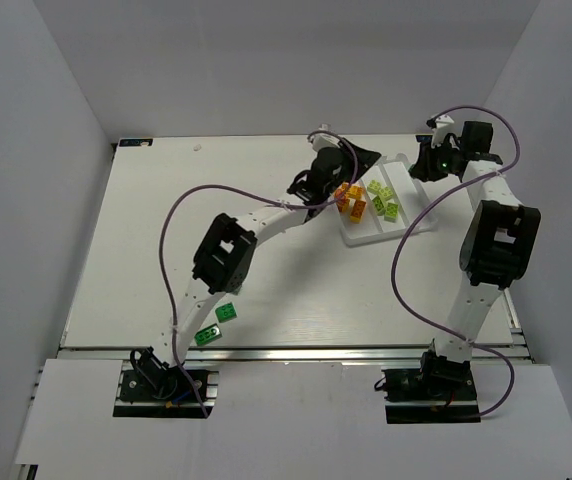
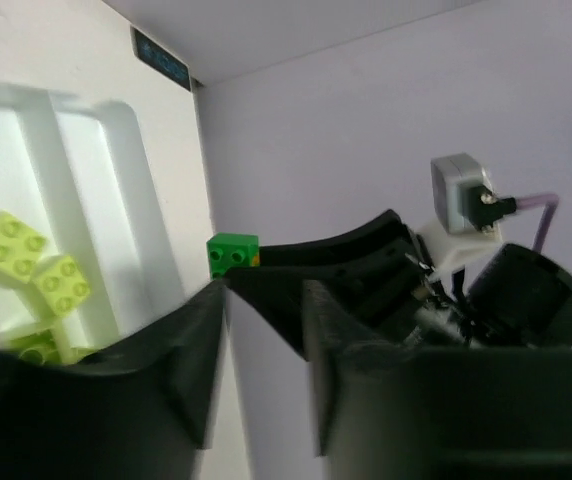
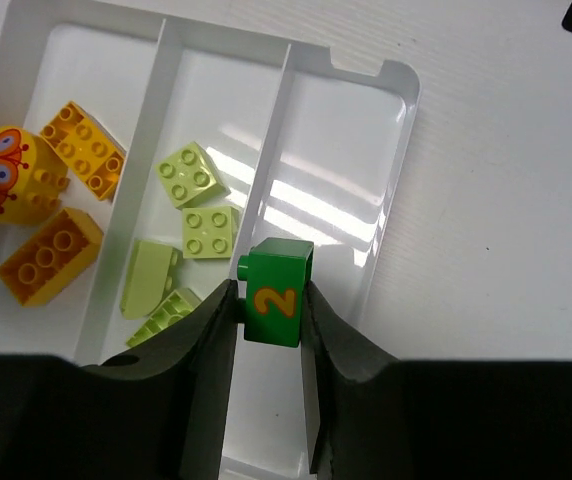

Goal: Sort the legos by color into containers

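- The jaws of the right gripper (image 3: 267,292) pinch a green brick (image 3: 276,295) by its studded top and its underside. The studs point sideways and an orange "2" faces the wrist camera.
- The jaws of the left gripper (image 2: 264,292) are spread with nothing between them. It hovers by the left side of the tray (image 3: 406,85).
- The tray sits near the far right corner of the desk (image 1: 146,230). The held brick hangs over its right-hand slot (image 3: 346,150), which has nothing in it, close to the ridge shared with the middle slot.
- The left slot holds the orange bricks (image 3: 51,255) and a round yellow piece (image 3: 6,180). The middle slot holds the yellow-green bricks (image 3: 194,172).
- Three more dark green bricks lie at the near left of the desk, one (image 1: 226,313) partly hidden by the left arm, close to the left arm's base.
- The bricks look like hard, light, smooth plastic that will not crush, but they could slip or twist under a skewed grip.
- The best hold is probably across two flat parallel walls, centred, not over the studs.
- A light brick may bounce or tumble in the shallow slot, so it seems wise to lower it close before letting go.
- The sorting looks mostly done, with the green ones left.
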`<state>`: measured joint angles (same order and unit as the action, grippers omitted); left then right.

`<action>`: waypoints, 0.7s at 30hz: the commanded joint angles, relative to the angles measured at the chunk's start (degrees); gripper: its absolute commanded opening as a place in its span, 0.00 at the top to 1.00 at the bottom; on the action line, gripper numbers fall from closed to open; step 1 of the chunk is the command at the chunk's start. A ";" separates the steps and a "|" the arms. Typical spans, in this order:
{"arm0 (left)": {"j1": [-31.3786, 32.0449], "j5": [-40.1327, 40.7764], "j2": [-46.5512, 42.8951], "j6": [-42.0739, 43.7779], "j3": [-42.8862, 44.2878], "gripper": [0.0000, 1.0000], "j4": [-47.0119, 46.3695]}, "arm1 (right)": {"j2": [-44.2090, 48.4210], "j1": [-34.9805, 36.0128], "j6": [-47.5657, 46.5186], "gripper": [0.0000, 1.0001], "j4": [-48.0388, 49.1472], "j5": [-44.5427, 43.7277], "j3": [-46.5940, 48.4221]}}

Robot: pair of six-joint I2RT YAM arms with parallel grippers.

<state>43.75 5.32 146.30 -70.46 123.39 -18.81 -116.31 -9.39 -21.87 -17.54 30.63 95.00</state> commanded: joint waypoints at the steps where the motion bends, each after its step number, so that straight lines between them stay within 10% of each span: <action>1: -2.26 -1.01 -13.65 9.01 -6.63 0.58 8.41 | -2.69 0.51 -2.12 0.82 -4.86 -1.89 4.31; 3: -2.88 -1.63 -17.35 13.49 -10.52 0.86 12.63 | -3.83 0.60 -2.74 0.77 -6.27 -2.59 4.84; 6: -3.40 -1.55 -24.64 19.90 -17.82 0.93 24.14 | -5.33 0.51 -3.71 0.71 -8.47 -2.95 5.89; 13: -3.40 4.86 -41.52 25.19 -35.14 0.35 47.42 | -6.03 0.60 -4.68 0.43 -10.84 -2.95 6.60; 21: -3.40 13.05 -54.97 14.84 -49.38 0.21 64.15 | 0.02 0.95 -8.70 0.35 -13.83 2.21 6.78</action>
<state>40.47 13.34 97.56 -51.05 77.14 34.68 -122.28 -8.84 -27.35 -29.06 28.16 99.66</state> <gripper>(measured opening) 0.783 0.646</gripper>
